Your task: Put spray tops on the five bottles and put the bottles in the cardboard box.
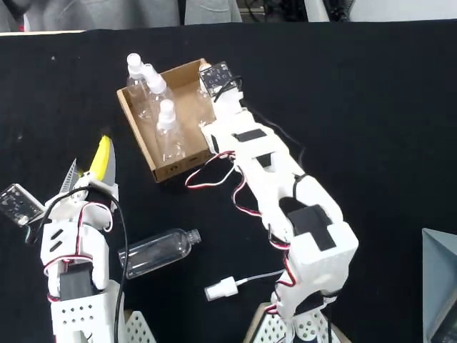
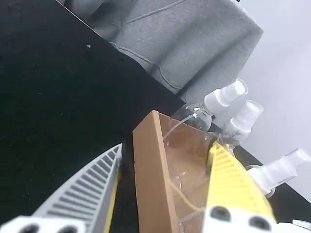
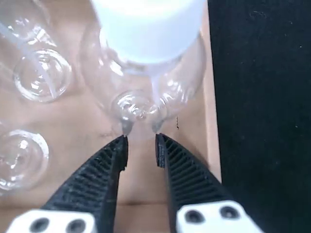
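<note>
High view, box: the cardboard box (image 1: 178,166) held four capped bottles (image 1: 166,118) upright, with the right arm reaching into its far corner.
High view, remaining work: a loose bottle (image 1: 157,251) lay on its side on the table (image 1: 371,107), uncapped, near a loose spray top (image 1: 223,288).
High view, handling: the loose bottle looked light, thin-walled and slick, likely to roll or dent. Mid-body seemed the safest hold, and the white head the best hold on the spray top.
Left wrist view: the left gripper (image 2: 167,148) was spread wide and empty, with the box wall beyond it.
Right wrist view: the right gripper (image 3: 141,145) was narrowly parted and held a standing bottle (image 3: 146,92) in the box corner.
</note>
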Action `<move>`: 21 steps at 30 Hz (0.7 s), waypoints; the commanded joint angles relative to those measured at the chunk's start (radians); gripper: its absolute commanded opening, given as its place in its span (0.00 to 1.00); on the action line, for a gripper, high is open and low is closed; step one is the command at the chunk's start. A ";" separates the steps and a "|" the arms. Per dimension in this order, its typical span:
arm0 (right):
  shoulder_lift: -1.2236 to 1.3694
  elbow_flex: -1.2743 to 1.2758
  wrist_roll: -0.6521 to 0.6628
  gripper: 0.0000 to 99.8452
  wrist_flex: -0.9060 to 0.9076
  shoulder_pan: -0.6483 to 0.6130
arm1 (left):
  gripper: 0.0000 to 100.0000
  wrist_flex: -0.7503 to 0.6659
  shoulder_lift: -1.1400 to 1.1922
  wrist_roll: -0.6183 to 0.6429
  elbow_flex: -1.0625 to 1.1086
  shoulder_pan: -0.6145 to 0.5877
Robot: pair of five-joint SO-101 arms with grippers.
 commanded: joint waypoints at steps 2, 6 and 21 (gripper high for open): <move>0.008 -0.114 0.006 0.07 -0.058 0.034 | 0.26 0.006 -0.011 -0.006 0.025 -0.008; 0.039 -0.145 0.006 0.07 -0.087 0.031 | 0.26 0.006 -0.011 -0.008 0.025 -0.008; 0.203 -0.320 0.008 0.07 -0.087 0.032 | 0.26 0.006 -0.011 -0.008 0.025 -0.008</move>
